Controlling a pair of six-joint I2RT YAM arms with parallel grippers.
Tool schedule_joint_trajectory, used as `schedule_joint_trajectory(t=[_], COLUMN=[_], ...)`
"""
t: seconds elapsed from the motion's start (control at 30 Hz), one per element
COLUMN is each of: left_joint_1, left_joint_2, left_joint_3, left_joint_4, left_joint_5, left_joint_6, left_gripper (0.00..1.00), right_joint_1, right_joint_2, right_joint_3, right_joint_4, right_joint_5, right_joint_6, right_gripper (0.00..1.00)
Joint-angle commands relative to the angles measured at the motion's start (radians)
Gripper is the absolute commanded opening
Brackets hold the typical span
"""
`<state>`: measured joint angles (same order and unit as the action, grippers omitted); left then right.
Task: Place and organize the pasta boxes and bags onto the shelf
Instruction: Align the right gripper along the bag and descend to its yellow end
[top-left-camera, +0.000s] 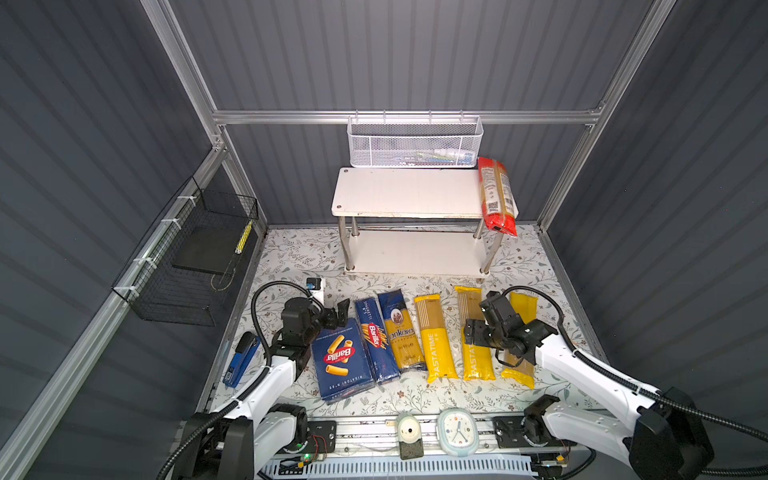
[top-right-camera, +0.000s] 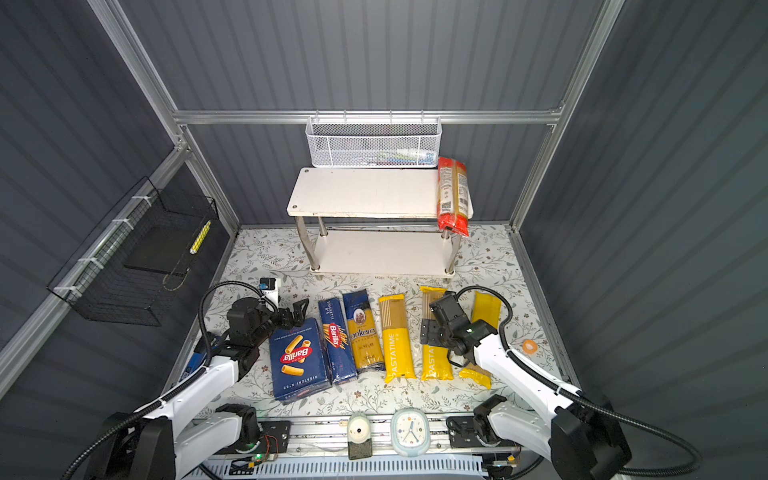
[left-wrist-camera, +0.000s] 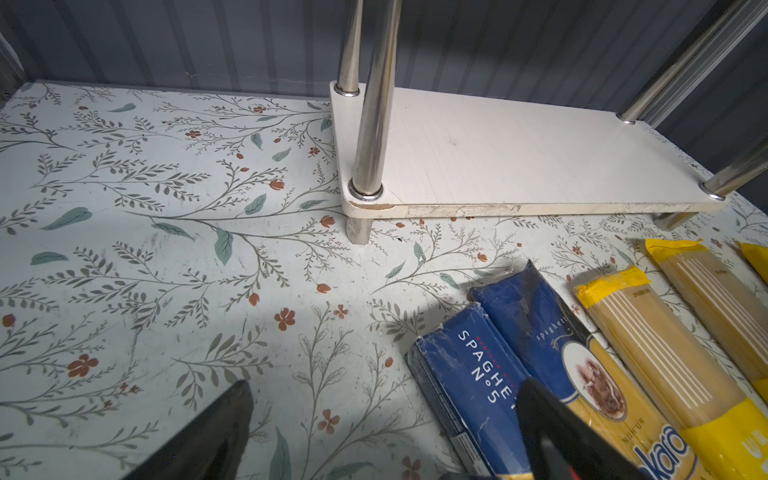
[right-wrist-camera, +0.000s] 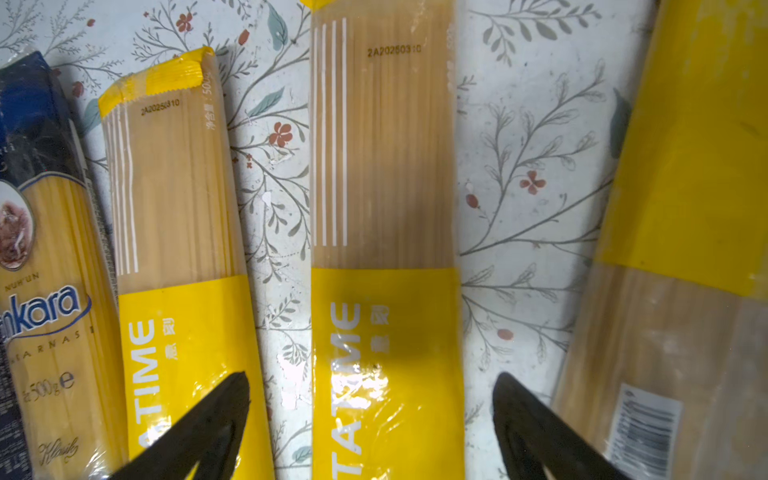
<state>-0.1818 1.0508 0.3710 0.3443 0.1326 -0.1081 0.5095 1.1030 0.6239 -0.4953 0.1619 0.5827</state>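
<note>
Now: right gripper (right-wrist-camera: 372, 376), w/ jaws apart, hovers over a yellow PASTATIME bag (right-wrist-camera: 386, 187) lying flat at 5 o'clock from shelf (top-left-camera: 407, 195). Centre jaws across bag's width, descend straight, pinch approx mid-length. Left gripper (left-wrist-camera: 386, 390) also apart, empty.

I'm looking into a robot test cell in a lab. Grey ribbed wall panels (top-left-camera: 395, 54) set in an aluminium frame (top-left-camera: 399, 117) box in a small table (top-left-camera: 291, 257) covered with flowered paper. The left arm (top-left-camera: 270, 382) and the right arm (top-left-camera: 582, 370) are bolted to a metal rail (top-left-camera: 365, 432) at its front edge, beside a bare circuit board (top-left-camera: 309, 455) with loose wires.
</note>
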Motion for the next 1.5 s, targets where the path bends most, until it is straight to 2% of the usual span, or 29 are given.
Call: schedule_joint_trajectory(t=[0.0, 0.17, 0.47, 0.77, 1.07, 1.3, 1.47], left_joint_1=[0.001, 0.001, 0.001, 0.001, 0.001, 0.001, 0.001], left_joint_2=[-0.033, -0.036, -0.021, -0.004, -0.04, -0.045, -0.047], left_joint_3=[-0.012, -0.012, -0.004, 0.008, -0.016, -0.021, -0.024], left_joint_4=[0.023, 0.022, 0.022, 0.019, 0.028, 0.037, 0.036], left_joint_5=[0.007, -0.003, 0.033, 0.057, 0.036, 0.107, 0.086], left_joint_6=[0.015, 0.011, 0.023, 0.033, 0.023, 0.051, 0.042], left_gripper=[1.0, 1.0, 1.0, 0.99, 1.0, 0.99, 0.99], right_joint_1=[0.003, 0.004, 0.003, 0.003, 0.004, 0.004, 0.003], right_joint_2=[0.034, 0.132, 0.224, 0.229, 0.271, 0.303, 0.307], right_joint_3=[-0.015, 0.007, 0.005, -0.013, 0.002, 0.004, 0.011], right_joint_4=[-0.008, 0.015, 0.083, 0.062, 0.1, 0.136, 0.112], right_joint_5=[0.034, 0.008, -0.08, -0.054, -0.049, -0.097, -0.077], right_joint_6=[0.02, 0.011, -0.009, -0.004, -0.009, -0.018, -0.016], right_gripper=[0.94, 0.98, 0.99, 0.99, 0.95, 0.84, 0.79])
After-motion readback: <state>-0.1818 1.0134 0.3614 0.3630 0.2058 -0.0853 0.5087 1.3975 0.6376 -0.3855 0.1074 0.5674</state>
